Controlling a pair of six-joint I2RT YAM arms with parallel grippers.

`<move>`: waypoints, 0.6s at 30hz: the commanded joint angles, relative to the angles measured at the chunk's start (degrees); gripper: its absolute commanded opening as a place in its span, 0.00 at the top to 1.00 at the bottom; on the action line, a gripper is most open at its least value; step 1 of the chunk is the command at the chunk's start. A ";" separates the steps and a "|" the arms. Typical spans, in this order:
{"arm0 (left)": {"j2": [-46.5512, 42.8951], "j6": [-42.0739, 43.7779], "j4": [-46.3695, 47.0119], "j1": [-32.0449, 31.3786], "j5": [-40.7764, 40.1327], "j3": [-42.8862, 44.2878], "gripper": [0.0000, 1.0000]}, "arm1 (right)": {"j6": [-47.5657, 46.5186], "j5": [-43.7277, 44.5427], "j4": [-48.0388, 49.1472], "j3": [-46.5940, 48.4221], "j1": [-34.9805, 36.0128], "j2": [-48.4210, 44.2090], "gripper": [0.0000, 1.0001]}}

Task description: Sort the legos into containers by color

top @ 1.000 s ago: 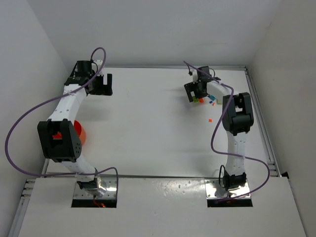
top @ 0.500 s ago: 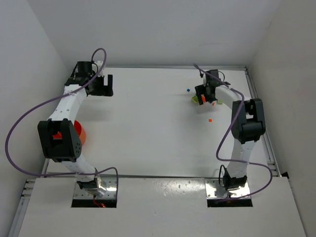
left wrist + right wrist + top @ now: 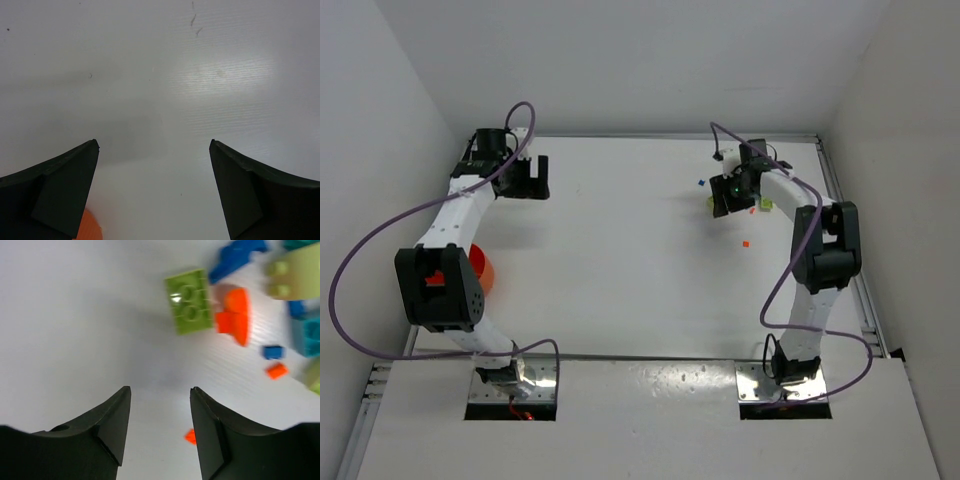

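Right gripper [image 3: 160, 390] hangs over the far right corner of the white table [image 3: 620, 260], jaws partly apart, only bare surface between them. Just ahead lies a flat lime-green studded plastic brick [image 3: 189, 307], with an orange plastic piece [image 3: 235, 317] just beside it and a blue plastic piece [image 3: 235, 255] beyond. Left gripper [image 3: 152, 145], jaws wide apart and empty, hovers near the far left corner. The small round orange plastic bowl [image 3: 484, 268] sits at the left edge.

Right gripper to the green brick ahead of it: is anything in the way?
Nothing visible. In the right wrist view only bare table lies between the right gripper and the green brick. An orange piece sits beside the brick, off the path; a tiny orange bit lies by one finger, behind the tips.
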 commanded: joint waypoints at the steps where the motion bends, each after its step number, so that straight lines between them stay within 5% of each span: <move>1: -3.86 -0.12 0.84 0.88 0.12 -1.12 0.01 | -0.10 -10.75 -2.80 -0.76 1.81 -3.35 0.45; 7: -3.87 -0.12 0.84 0.88 0.12 -1.12 0.01 | 1.22 -7.50 -1.22 0.37 2.35 1.21 0.24; 18: -4.39 -0.12 1.37 0.88 -0.40 -1.12 0.01 | 1.83 1.64 0.54 5.30 2.35 8.42 0.16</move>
